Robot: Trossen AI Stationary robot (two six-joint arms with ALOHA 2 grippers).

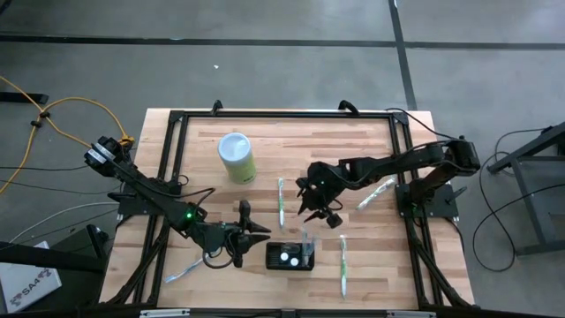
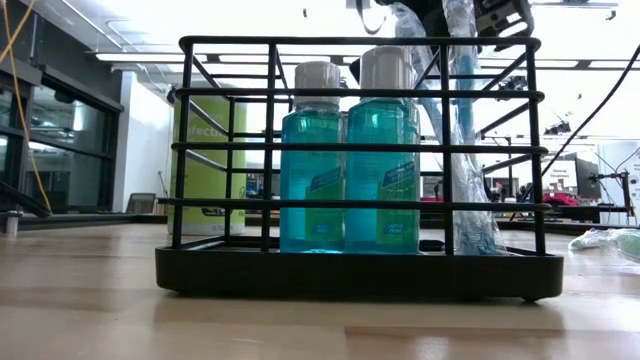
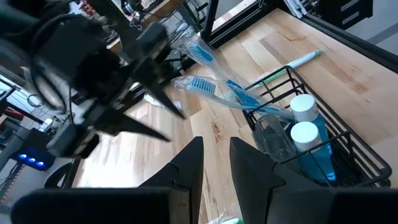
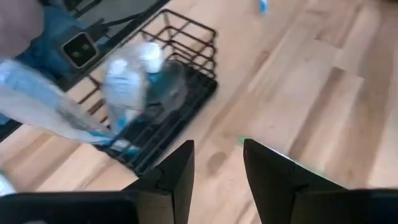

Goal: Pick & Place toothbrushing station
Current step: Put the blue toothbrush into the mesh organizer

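the toothbrushing station (image 1: 290,255), a small black wire rack with a solid black base, stands upright on the pale wooden tabletop (image 1: 353,150) near its front edge. two blue-green mouthwash bottles with whitish caps (image 2: 345,160) stand side by side inside the rack, and wrapped blue toothbrushes in clear plastic (image 3: 214,90) lean out of one end of it, their heads rising above the top rail.

the left gripper (image 1: 262,232) hangs high just beside the rack, on the side away from the leaning brushes, its fingers (image 3: 186,165) set at a narrow gap and holding nothing. the right gripper (image 1: 311,205) hangs above and just behind the rack, near the brush tops; its fingers (image 4: 177,168) stand moderately apart with only bare wood showing between them.

a pale green cylinder with a whitish top (image 1: 237,158) stands upright well behind the rack, toward the far side of the tabletop. a wrapped green-and-white toothbrush (image 1: 281,201) lies flat between that cylinder and the rack. another wrapped green toothbrush (image 1: 342,265) lies flat just beside the rack on the right arm's side, and a third wrapped one (image 1: 375,194) lies farther off the same way, near the black metal frame (image 1: 282,115) that borders the tabletop.
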